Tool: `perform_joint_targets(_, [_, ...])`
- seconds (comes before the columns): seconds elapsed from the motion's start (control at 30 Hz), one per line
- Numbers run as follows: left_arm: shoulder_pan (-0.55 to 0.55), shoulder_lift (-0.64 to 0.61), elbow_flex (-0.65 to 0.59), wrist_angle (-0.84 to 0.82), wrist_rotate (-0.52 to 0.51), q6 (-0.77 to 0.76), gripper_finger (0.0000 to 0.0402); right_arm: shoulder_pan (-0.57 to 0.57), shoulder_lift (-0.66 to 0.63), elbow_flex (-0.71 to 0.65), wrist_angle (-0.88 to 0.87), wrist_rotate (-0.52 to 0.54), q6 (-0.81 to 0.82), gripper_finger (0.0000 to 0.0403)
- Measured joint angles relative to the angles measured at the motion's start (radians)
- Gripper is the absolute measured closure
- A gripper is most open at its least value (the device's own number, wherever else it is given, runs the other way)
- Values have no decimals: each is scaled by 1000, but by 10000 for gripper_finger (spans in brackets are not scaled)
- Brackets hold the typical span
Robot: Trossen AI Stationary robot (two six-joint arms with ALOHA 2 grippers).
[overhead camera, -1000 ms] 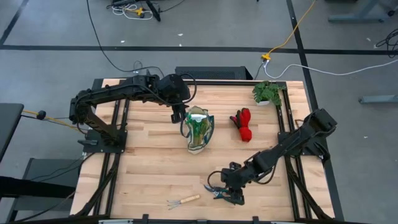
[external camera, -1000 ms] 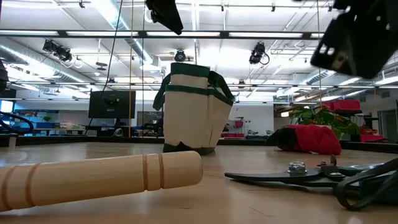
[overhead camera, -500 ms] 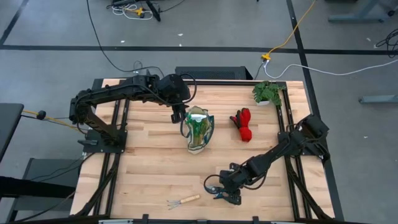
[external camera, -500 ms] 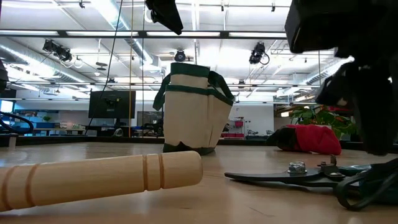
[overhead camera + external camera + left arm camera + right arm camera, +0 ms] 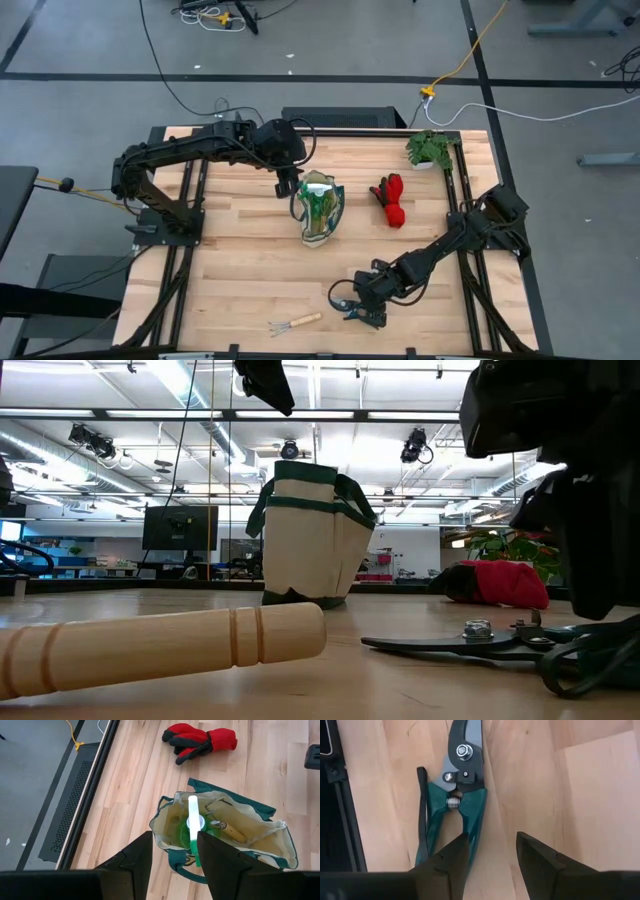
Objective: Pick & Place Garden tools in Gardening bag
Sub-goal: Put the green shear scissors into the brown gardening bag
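Right gripper (image 5: 487, 857) poised over the pruning shears (image 5: 460, 785) at about 5 o'clock on the table (image 5: 240, 270).

The right gripper's fingers stand apart and empty, one over a green shear handle, the other over bare wood, the shears lying flat with blades closed. The left gripper (image 5: 172, 852) hangs above the gardening bag (image 5: 318, 207) near table centre, its fingers parted and holding nothing; beneath it the bag's mouth gapes, showing the green spray bottle (image 5: 194, 827) with its white top and a wooden-handled rake (image 5: 231, 831) inside. The red-and-black gloves (image 5: 391, 199) lie at 2 o'clock from the bag. A second hand rake (image 5: 295, 323) lies at 6 o'clock near the table's edge. The potted plant (image 5: 431, 148) sits at the 1 o'clock corner.
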Motion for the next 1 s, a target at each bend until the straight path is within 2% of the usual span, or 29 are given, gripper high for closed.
perform_joint_targets(0.2, [0, 0, 0, 0, 0, 0, 239, 5, 15, 0, -3, -2, 11, 239])
perform_joint_targets(0.4, [0, 0, 0, -1, 0, 0, 239, 5, 38, 3, 22, -47, 31, 239])
perform_joint_targets(1.0, [0, 0, 0, -1, 0, 1, 239, 7, 35, 1, 47, -57, 55, 239])
